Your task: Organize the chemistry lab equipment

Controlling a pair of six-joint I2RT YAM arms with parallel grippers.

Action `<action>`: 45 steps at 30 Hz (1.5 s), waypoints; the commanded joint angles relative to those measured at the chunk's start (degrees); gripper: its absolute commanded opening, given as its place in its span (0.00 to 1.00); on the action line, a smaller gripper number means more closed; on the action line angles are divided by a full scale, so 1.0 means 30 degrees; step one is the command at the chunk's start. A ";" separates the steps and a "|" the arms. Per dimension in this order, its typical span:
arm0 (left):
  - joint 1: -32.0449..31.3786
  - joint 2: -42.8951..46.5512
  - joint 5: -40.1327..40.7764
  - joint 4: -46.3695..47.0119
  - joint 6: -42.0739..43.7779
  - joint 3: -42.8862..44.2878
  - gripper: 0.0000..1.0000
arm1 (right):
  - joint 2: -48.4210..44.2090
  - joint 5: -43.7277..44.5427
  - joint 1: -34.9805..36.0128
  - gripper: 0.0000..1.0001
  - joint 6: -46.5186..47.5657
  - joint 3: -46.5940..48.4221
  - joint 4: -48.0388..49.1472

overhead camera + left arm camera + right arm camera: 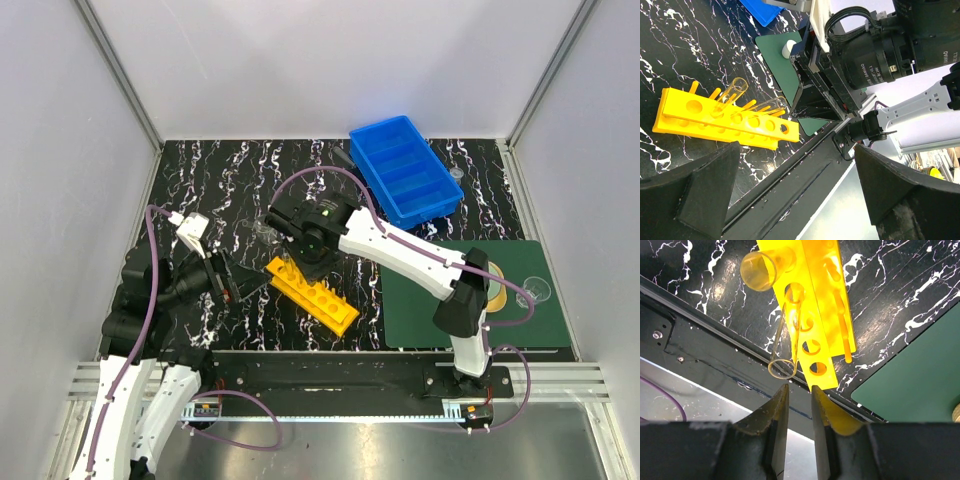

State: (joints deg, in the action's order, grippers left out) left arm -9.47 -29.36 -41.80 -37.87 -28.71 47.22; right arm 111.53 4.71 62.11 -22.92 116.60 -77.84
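Note:
The yellow rack (pixel 318 298) lies slantwise in the middle of the marbled table. It also shows in the left wrist view (pixel 725 120) and the right wrist view (pixel 820 300). Two clear glass tubes stand in its holes, one upright (pixel 760 270) and one leaning (pixel 787 340). My right gripper (pixel 796 402) hovers above the rack, narrowly open and empty; in the top view it (pixel 298 262) is over the back edge of the rack's middle. My left gripper (pixel 795 185) is wide open and empty, left of the rack (pixel 232 283). The blue divided bin (pixel 405 170) stands at the back right. A small white round piece (pixel 788 48) sits on the green mat.
The dark green mat (pixel 420 310) lies at the front right under the right arm. A clear beaker (pixel 537 288) stands on its right part and a small glass (pixel 456 172) stands right of the bin. A black rail (pixel 330 372) runs along the near edge.

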 commanded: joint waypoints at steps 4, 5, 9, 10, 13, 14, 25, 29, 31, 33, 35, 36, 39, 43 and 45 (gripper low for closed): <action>0.0082 -0.0114 -0.0070 0.0201 0.0282 0.0343 0.99 | 0.0442 -0.0515 0.0158 0.30 0.0227 0.1241 -0.0273; 0.0082 -0.0085 -0.0070 0.0230 0.0312 0.0343 0.99 | 0.0529 -0.0515 0.0157 0.30 0.0227 0.1300 -0.0273; 0.0082 -0.0114 -0.0041 0.0230 0.0312 0.0314 0.99 | 0.0793 -0.0369 0.0157 0.30 0.0344 0.1710 -0.0243; 0.0082 -0.0143 -0.0041 0.0230 0.0341 0.0314 0.99 | 0.0939 -0.0311 0.0157 0.30 0.0431 0.1885 -0.0244; 0.0082 -0.0114 -0.0041 0.0230 0.0341 0.0314 0.99 | 0.1174 -0.0223 0.0158 0.30 0.0549 0.2178 -0.0215; 0.0082 -0.0114 -0.0041 0.0230 0.0370 0.0285 0.99 | 0.1262 -0.0164 0.0186 0.30 0.0549 0.2238 -0.0214; 0.0082 -0.0173 -0.0012 0.0230 0.0400 0.0255 0.99 | 0.2111 0.0012 0.0157 0.30 0.0842 0.3439 -0.0273; 0.0082 -0.0202 0.0017 0.0201 0.0429 0.0255 0.99 | 0.2346 -0.0047 0.0157 0.30 0.0872 0.3761 -0.0360; 0.0082 -0.0231 -0.0012 0.0201 0.0400 0.0255 0.99 | 0.2405 -0.0105 0.0157 0.30 0.0930 0.3879 -0.0390; 0.0082 -0.0231 -0.0012 0.0201 0.0458 0.0255 0.99 | 0.2405 -0.0135 0.0157 0.30 0.0959 0.3966 -0.0478; 0.0082 -0.0260 -0.0041 0.0201 0.0429 0.0285 0.99 | 0.2259 0.0012 0.0186 0.31 0.0930 0.3996 -0.0565; 0.0082 -0.0261 -0.0041 0.0201 0.0429 0.0285 0.99 | 0.2201 0.0041 0.0158 0.31 0.0901 0.4112 -0.0624; 0.0082 -0.0290 -0.0041 0.0201 0.0429 0.0314 0.99 | 0.1791 0.0158 0.0186 0.33 0.0872 0.4405 -0.0858; 0.0082 -0.0494 -0.0012 0.0201 0.0400 0.0431 0.99 | 0.1060 -0.0104 0.0157 0.37 0.0842 0.4874 -0.1502; 0.0082 -0.0553 0.0192 -0.0003 0.0487 0.0548 0.99 | 0.0679 -0.0047 0.0157 0.38 0.0784 0.4847 -0.1913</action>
State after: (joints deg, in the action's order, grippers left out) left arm -9.47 -30.15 -41.78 -37.91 -28.29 47.22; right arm 118.26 3.97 62.11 -20.93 128.44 -77.80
